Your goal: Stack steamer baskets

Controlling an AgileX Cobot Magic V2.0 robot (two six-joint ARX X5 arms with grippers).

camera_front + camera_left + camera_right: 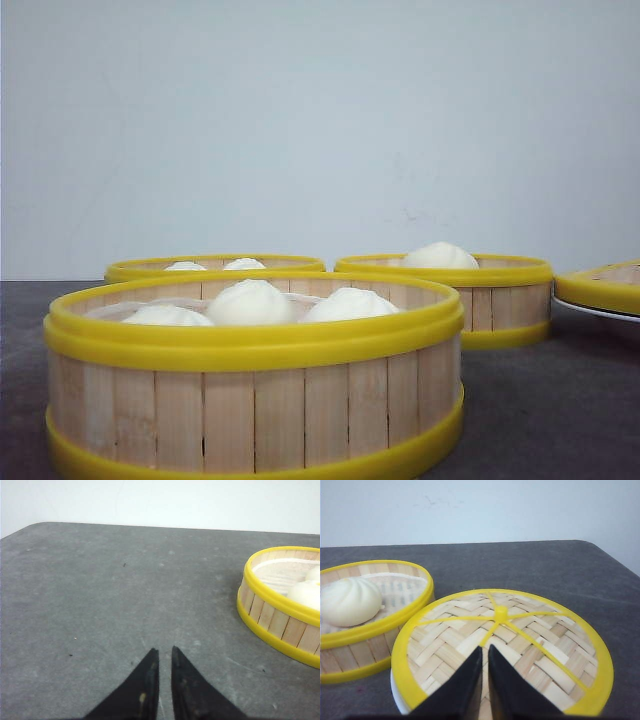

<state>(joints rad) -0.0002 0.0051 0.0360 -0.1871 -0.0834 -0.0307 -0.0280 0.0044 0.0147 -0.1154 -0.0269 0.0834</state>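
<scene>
Three baskets are seen in the front view, and nothing has yet been stacked. The near basket point(255, 375) fills the foreground with three buns point(250, 302) inside; behind it stand a left basket point(215, 266) and a right basket point(445, 290), each with buns showing above the rim. At the right edge a woven lid point(603, 285) is seen, resting on a white plate point(590, 309).

A first lift is judged to be the step in hand. It would be done best if a basket were gripped by its wall under the top rim, on opposite sides, kept level so that the buns are not tipped, and lowered squarely until the bottom rim seats on the rim below.

The left fingers point(164, 655) are pressed almost together, only a thin slit being left, and nothing is held. They hover over bare worktop point(110, 590), with one basket point(280, 605) well apart to one side.

The right fingers point(485, 652) are likewise nearly closed and empty. They are held just over the lid point(502, 647), short of its centre knob point(500, 613), and whether they touch the weave cannot be told. A basket point(367, 615) with one bun point(350, 601) lies just beside the lid, farther off. Both sets of fingers would need to be spread before any wall could be taken.
</scene>
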